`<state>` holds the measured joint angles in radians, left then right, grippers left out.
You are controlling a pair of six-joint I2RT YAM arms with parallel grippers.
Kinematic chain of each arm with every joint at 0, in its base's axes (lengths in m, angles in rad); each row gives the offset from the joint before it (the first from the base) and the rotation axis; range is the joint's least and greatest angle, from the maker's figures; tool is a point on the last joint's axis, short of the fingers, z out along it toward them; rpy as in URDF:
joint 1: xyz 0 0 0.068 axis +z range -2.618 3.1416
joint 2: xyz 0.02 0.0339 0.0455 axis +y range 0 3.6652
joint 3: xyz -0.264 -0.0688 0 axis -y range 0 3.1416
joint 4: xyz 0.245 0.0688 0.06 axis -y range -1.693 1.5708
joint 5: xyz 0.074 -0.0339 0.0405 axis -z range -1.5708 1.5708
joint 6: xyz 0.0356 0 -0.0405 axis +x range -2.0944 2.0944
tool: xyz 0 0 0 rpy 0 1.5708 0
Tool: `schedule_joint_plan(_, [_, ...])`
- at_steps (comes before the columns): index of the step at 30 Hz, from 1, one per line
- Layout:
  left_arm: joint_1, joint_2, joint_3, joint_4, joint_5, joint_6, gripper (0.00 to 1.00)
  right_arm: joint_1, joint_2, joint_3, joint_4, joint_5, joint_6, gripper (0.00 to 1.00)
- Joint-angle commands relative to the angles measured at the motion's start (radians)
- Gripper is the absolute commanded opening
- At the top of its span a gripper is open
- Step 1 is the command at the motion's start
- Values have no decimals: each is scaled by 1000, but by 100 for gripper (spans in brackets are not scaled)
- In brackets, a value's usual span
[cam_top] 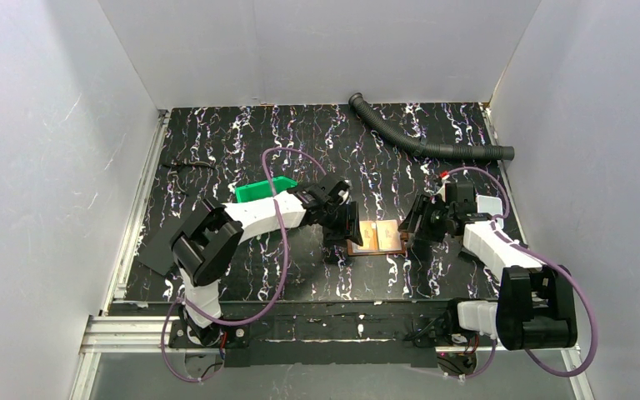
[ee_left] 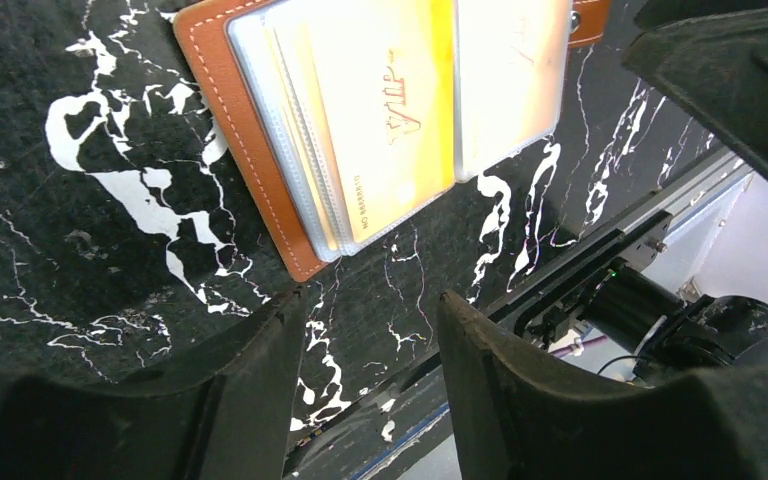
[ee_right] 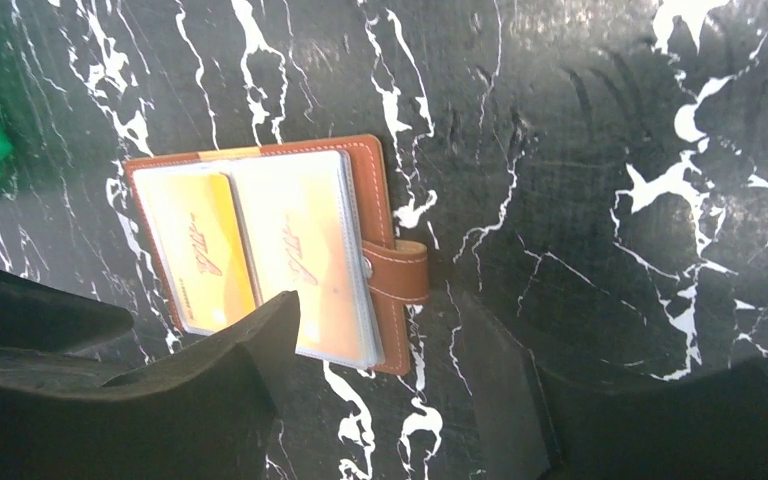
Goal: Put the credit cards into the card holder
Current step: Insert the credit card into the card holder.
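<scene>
The card holder (cam_top: 377, 237) lay open between the left gripper (ee_left: 372, 330) and right gripper (ee_right: 380, 320), both parted and empty. Credit cards (ee_right: 298, 240) were seen in its sleeves. It could be snagged and dragged by a close finger, and cards dislodged.

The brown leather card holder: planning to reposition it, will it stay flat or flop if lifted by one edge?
Likely floppy: the brown leather card holder lies open in two halves, so a lifted edge would probably fold. Its glossy clear sleeves look slippery.
</scene>
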<state>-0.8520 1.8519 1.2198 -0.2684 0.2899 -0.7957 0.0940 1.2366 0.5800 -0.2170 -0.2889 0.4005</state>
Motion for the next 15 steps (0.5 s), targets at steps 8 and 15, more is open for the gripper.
schedule_joint_plan(8, [6,-9,-21,-13,25,7,55,-20,80,51,-22,32,-107,58])
schedule_joint_plan(15, [20,-32,-71,-2,15,10,57,-21,163,15,90,-59,-70,42])
